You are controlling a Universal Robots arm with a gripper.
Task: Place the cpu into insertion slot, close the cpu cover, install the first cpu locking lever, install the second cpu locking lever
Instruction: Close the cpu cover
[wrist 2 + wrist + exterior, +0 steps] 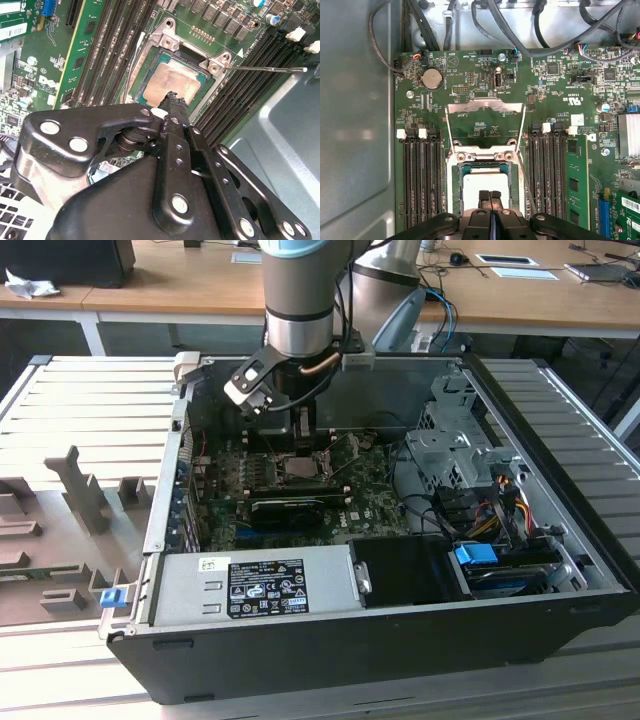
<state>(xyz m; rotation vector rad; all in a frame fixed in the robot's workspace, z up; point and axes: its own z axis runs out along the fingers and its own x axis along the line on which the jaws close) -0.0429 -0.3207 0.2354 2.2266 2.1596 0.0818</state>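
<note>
Evidently, with the cpu (482, 181) lying seated in the insertion slot (453, 192), the empty claw (490, 195), tips pressed together, is being poised just over that slot, while the cpu cover (485, 107), standing raised beside it, is being judged due for swinging down squarely.

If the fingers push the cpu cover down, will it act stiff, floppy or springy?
The cpu cover is thin sheet metal with a large window, so it is probably light and slightly flexible. It stands open, seemingly hinged beside the insertion slot, so it should swing rather than slide.
</note>
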